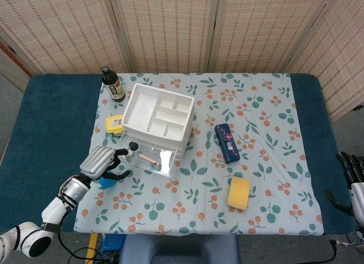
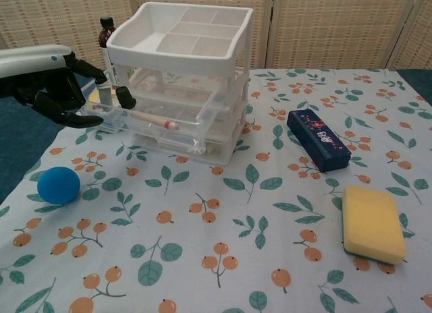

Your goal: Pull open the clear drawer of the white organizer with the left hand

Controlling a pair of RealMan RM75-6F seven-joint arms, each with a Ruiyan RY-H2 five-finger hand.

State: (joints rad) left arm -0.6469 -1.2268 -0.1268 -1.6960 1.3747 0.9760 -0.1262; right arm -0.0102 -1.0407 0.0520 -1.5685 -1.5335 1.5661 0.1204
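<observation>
Clear drawer (image 2: pixel 162 117) projects from white organizer (image 2: pixel 185 40); left hand (image 2: pixel 50 90) pinches its front; blue ball (image 2: pixel 58 185) near.

i note the white organizer (image 2: pixel 182 30) in smooth glossy plastic, its clear drawer (image 2: pixel 158 117) see-through and shiny. the left hand (image 2: pixel 50 80) shows a silvery shell and matt black fingers. the sponge (image 2: pixel 372 222) looks porous; the tablecloth (image 2: pixel 223 245) matt printed cloth.

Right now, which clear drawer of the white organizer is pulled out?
The upper clear drawer, holding a pen-like stick, juts out toward the left hand, whose fingers are at its front; the drawer below sits flush in the white plastic organizer.
</observation>
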